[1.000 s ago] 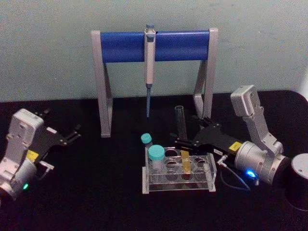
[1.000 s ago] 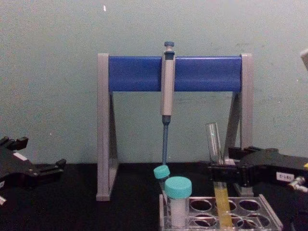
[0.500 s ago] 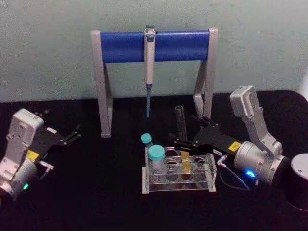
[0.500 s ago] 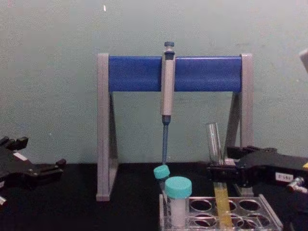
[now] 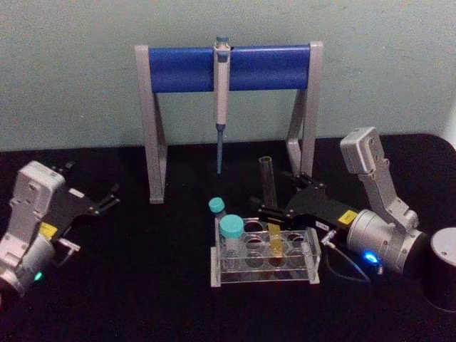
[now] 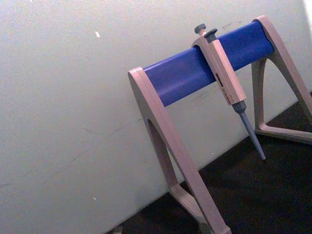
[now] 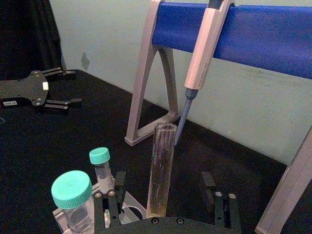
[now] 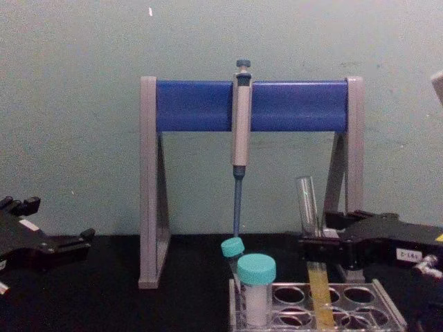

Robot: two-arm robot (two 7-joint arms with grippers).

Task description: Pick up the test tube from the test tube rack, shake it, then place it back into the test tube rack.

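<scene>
1. Lower right of centre in the head view, the right gripper (image 5: 275, 203) brackets the test tube (image 5: 268, 182). Its fingers (image 7: 113, 204) are spread, not pinching.
2. The tube stands upright in the test tube rack (image 5: 262, 276), bottom centre. Lifting, shaking and returning all appear undone.
3. The left gripper (image 5: 108, 199) rests lower left, spread, idle.
4. The chest view shows yellow liquid (image 8: 319, 294) inside the rack. The right wrist view shows gaps beside the tube.

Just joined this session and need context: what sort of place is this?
Likely a lab bench: a grey-and-blue pipette stand holding a grey pipette, and a low clear plastic rack holding a tall glass tube of yellow liquid and a teal-capped vial.
</scene>
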